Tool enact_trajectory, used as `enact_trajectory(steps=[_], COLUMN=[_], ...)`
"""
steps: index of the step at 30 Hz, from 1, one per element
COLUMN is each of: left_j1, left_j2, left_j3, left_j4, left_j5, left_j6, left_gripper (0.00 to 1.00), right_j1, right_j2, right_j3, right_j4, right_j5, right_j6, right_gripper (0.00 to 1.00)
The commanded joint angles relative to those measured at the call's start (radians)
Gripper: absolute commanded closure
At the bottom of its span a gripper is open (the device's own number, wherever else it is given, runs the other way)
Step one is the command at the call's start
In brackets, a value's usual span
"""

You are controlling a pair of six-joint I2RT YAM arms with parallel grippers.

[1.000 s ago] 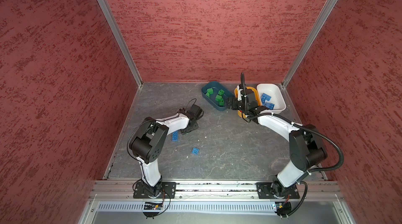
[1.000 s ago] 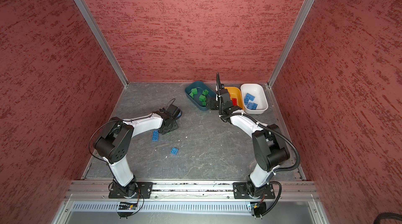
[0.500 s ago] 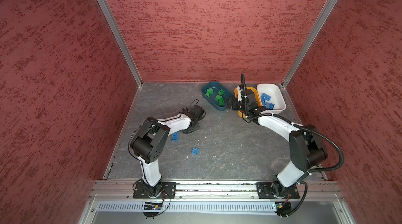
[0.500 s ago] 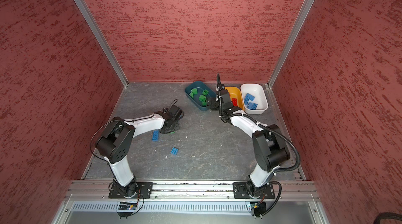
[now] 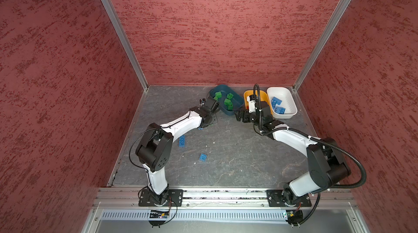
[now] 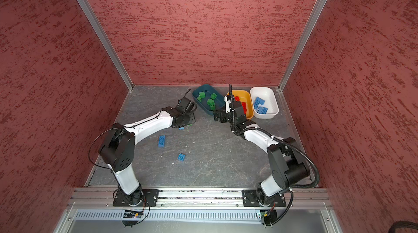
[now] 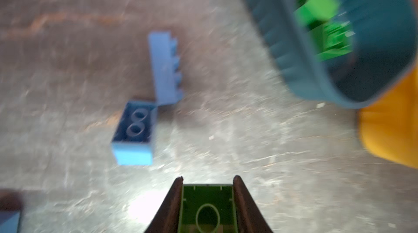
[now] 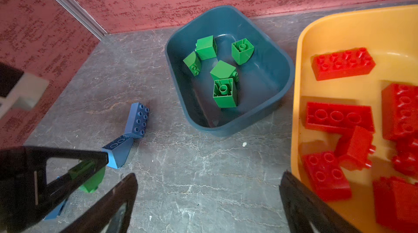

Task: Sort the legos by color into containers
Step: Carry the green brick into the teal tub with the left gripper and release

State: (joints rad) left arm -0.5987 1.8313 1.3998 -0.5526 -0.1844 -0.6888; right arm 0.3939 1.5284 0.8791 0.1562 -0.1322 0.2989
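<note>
— What has the left pincer [image 7: 207,178] got?
— It is clamped on a green brick [image 7: 207,207]. The hollow underside faces the wrist camera, and I can't tell its long axis. It sits low, near the teal tub [image 7: 282,50] and beside the blue bricks [image 7: 133,130].
— And the right pincer [image 8: 209,177]?
— Spread wide over the grey marbled floor [image 5: 226,152], with red textured walls [image 5: 203,28] around.

Grey marbled tabletop [image 6: 214,152] with three tubs [image 6: 264,116] and loose blue bricks [image 6: 161,140]

top views look down; wrist views share teal tub [image 8: 226,127].
</note>
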Motion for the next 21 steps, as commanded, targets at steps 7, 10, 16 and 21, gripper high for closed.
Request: enact_trajectory(steps=[7,10,16,21], left_j1=[0.006,0.021,0.043,0.081], left_j2=[0.204,0.283,0.466,0.632], left_j3=[0.257,0.358,0.589,0.825], left_j4=[0.181,0.209,0.173,0.073], left_j5=[0.084,0.124,0.106,0.100], left_j6=[0.107,0.096,0.083,0.042], left_gripper=[0.77,0.76,0.74,0.73], right_j1=[-0.001,0.001,-0.001,0.000], right_j2=[-0.070,-0.111,-0.162,-0.195], right_j3=[-0.060,-0.065,-0.114,-0.127], right_j4=[0.051,0.037,0.066,0.033], right_j5=[0.076,0.134,0.266,0.298], right_j6=[0.034,0.061,0.095,0.110], right_gripper=[0.02,0.01,0.01,0.01])
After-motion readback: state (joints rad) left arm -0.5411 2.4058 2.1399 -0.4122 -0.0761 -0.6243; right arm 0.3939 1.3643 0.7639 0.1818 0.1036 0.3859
